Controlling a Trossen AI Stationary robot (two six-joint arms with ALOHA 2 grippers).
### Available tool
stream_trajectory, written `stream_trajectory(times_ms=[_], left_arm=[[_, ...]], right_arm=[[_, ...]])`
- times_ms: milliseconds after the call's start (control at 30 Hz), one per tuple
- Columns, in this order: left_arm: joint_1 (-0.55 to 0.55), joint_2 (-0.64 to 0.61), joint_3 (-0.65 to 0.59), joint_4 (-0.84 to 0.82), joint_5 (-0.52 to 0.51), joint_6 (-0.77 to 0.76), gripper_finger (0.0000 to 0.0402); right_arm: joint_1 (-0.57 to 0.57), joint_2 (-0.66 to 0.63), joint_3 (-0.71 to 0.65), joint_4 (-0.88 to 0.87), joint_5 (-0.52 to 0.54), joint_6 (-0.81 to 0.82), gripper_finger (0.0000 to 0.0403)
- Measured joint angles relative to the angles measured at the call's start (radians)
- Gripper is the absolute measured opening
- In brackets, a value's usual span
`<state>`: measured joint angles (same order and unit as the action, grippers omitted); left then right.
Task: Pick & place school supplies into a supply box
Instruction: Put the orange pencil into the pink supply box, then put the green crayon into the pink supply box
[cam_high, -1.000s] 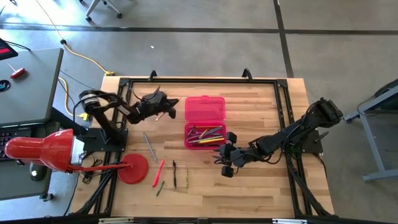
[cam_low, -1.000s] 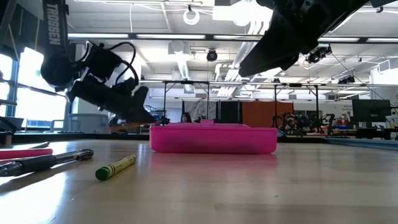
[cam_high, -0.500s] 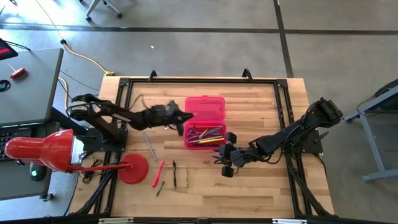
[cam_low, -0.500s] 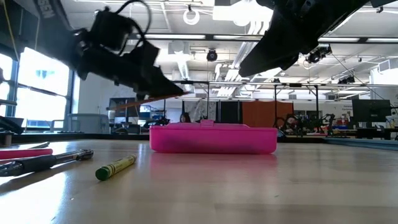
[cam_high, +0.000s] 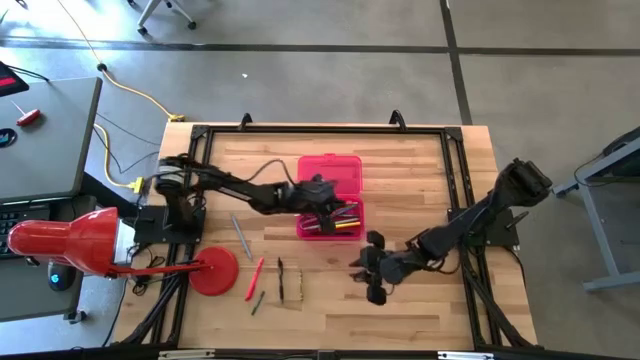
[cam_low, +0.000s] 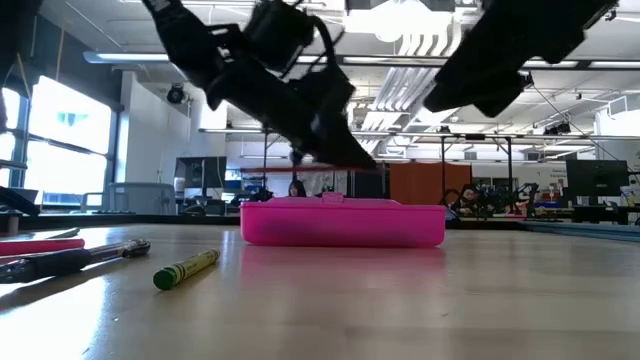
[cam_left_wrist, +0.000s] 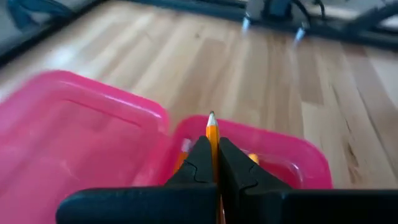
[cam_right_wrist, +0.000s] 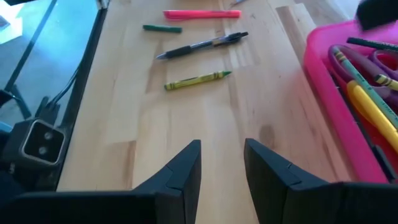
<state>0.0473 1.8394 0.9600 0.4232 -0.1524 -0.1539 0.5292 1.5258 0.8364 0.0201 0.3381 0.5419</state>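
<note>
The pink supply box (cam_high: 330, 196) lies open mid-table, its lid (cam_left_wrist: 74, 137) flat toward the far edge and its tray (cam_high: 330, 218) holding several pens and pencils (cam_right_wrist: 367, 93). My left gripper (cam_high: 322, 192) hovers over the box, shut on an orange pencil (cam_left_wrist: 212, 132). My right gripper (cam_high: 370, 278) is open above bare wood, to the right of the box and nearer the near edge. A grey pen (cam_high: 241, 235), a pink pen (cam_high: 255, 278), a black pen (cam_high: 281, 280) and a green crayon (cam_high: 258, 302) lie flat on the table to the left of it. My left gripper pinches the orange pencil between its two fingers (cam_left_wrist: 198, 167). The pencil lies along the fingers, and its sharpened tip (cam_left_wrist: 212, 117) sticks out past the fingertips. It is lifted clear, above the box's tray (cam_left_wrist: 292, 163).
A red round disc (cam_high: 215, 270) sits at the table's near-left corner beside a red object (cam_high: 70, 240) off the table. A yellow-green crayon (cam_right_wrist: 198, 79) lies on the wood ahead of my right gripper. Black frame rails (cam_high: 320, 128) border the table.
My left gripper has swept from the far-left part of the table toward the right, carrying the pencil until it is over the open box. My right gripper has drifted a little toward the near edge, staying open.
</note>
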Motion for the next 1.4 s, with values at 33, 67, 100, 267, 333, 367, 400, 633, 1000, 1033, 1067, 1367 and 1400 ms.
stream_trajectory(times_ms=[33, 67, 100, 267, 333, 367, 400, 633, 1000, 1033, 1067, 1367, 1400], left_arm=[[-0.005, 0.027, 0.017, -0.003, 0.004, 0.0, 0.0028], [-0.006, 0.051, 0.032, -0.007, 0.007, 0.0, 0.0028], [-0.006, 0.073, 0.048, -0.004, 0.009, 0.002, 0.0028], [-0.002, 0.134, 0.097, 0.036, 0.019, 0.008, 0.003], [-0.002, 0.149, 0.112, 0.056, 0.026, 0.009, 0.0035], [-0.003, 0.155, 0.12, 0.059, 0.029, 0.012, 0.004], [-0.003, 0.157, 0.123, 0.051, 0.031, 0.015, 0.0045], [-0.002, 0.176, 0.123, -0.03, 0.031, 0.019, 0.009], [-0.002, 0.156, 0.152, -0.102, 0.012, 0.05, 0.0117], [-0.002, 0.143, 0.168, -0.117, 0.011, 0.063, 0.0117], [-0.002, 0.127, 0.181, -0.134, 0.012, 0.075, 0.0116], [-0.003, -0.085, 0.312, -0.511, 0.15, 0.098, 0.0117], [-0.007, -0.11, 0.316, -0.552, 0.179, 0.098, 0.0117]], right_arm=[[0.016, 0.0, 0.0, 0.0, 0.015, 0.0, 0.0101], [0.029, 0.0, 0.0, -0.001, 0.032, 0.0, 0.0101], [0.041, 0.0, 0.0, -0.003, 0.049, 0.0, 0.0101], [0.091, 0.0, 0.0, -0.006, 0.113, -0.005, 0.0101], [0.102, 0.0, 0.0, -0.006, 0.135, -0.008, 0.0101], [0.106, 0.0, 0.0, -0.007, 0.147, -0.008, 0.0101], [0.108, 0.0, 0.0, -0.008, 0.155, -0.008, 0.0101], [0.108, 0.0, 0.0, -0.009, 0.169, -0.008, 0.0101], [0.106, 0.0, 0.0, -0.008, 0.168, 0.002, 0.0101], [0.106, 0.0, 0.0, -0.007, 0.166, 0.006, 0.0101], [0.106, 0.0, 0.0, -0.003, 0.16, 0.006, 0.0101], [0.106, 0.0, 0.0, 0.007, 0.143, -0.036, 0.0101], [0.106, 0.0, 0.0, 0.008, 0.154, -0.044, 0.0101]])
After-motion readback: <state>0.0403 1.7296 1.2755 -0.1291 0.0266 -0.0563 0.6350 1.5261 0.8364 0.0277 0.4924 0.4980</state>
